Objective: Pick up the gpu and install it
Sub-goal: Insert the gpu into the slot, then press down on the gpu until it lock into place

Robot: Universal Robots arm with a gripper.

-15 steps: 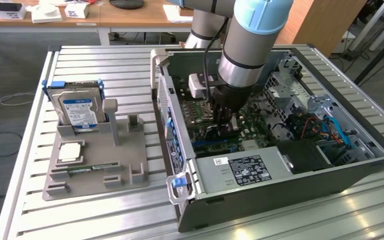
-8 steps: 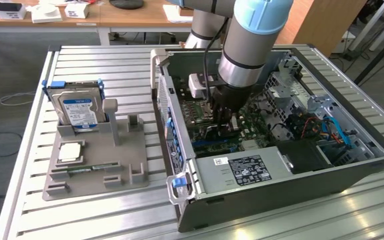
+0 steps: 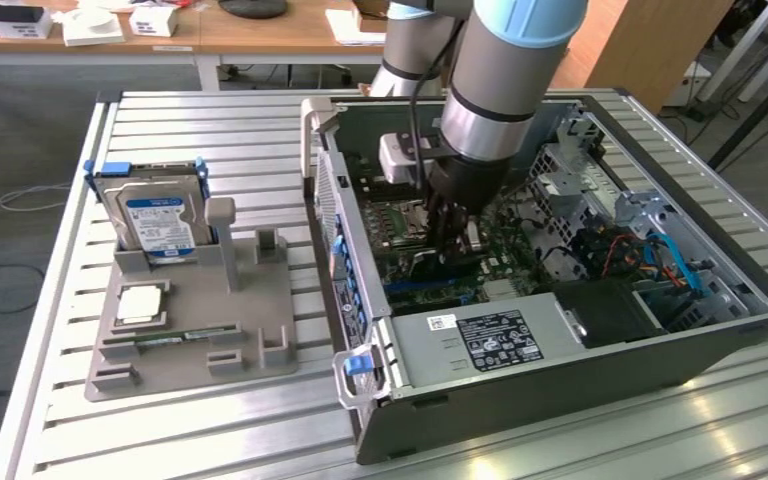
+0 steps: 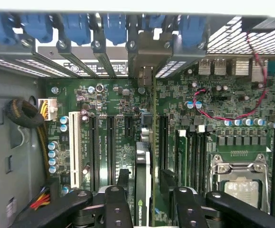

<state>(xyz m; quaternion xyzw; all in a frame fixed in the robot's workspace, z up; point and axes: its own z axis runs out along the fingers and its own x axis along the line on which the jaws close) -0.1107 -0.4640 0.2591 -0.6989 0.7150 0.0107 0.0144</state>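
Observation:
The gpu (image 4: 144, 166) stands on edge on the green motherboard (image 4: 113, 95), in line with an expansion slot, its silver bracket (image 4: 146, 61) against the rear slot openings. My gripper (image 4: 149, 209) straddles the card. Its black fingers (image 4: 116, 204) stand a little off each face, open and not gripping. From the exterior view the gripper (image 3: 454, 238) reaches down into the open computer case (image 3: 704, 350), with the gpu (image 3: 420, 263) as a dark strip just below the fingertips.
A grey parts holder (image 3: 244, 330) at the exterior view's left carries a hard drive (image 3: 157, 215), a processor (image 3: 140, 303) and a memory stick (image 3: 171, 340). The power supply (image 3: 484, 340) fills the case's near corner. Red wires (image 4: 223, 114) and the processor socket (image 4: 240, 185) lie beside the card.

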